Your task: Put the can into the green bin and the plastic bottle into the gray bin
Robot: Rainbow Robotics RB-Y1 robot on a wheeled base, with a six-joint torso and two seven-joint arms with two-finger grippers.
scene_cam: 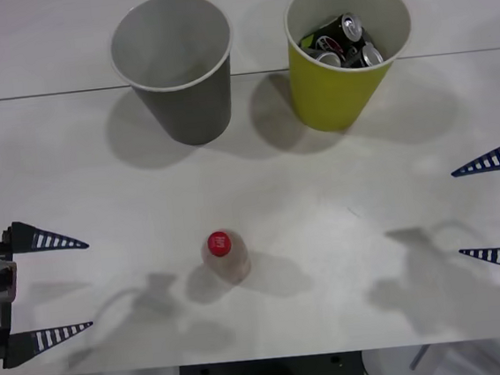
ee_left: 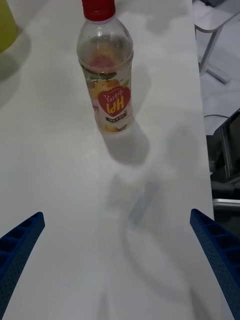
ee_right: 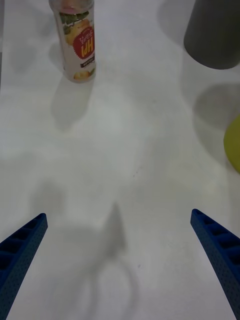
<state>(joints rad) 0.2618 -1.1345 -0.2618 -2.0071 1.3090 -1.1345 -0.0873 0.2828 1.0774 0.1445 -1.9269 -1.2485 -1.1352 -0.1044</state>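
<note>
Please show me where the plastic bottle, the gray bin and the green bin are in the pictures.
plastic bottle [scene_cam: 219, 243]: front view, on its red cap.
gray bin [scene_cam: 191, 111]: front view, on its dark outer wall.
green bin [scene_cam: 332, 96]: front view, on its yellow-green outer wall.

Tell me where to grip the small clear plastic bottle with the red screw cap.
Grip the small clear plastic bottle across its round labelled body below the red screw cap, coming in level from the left: it stands upright, and the open left gripper looks nearer to it.
</note>
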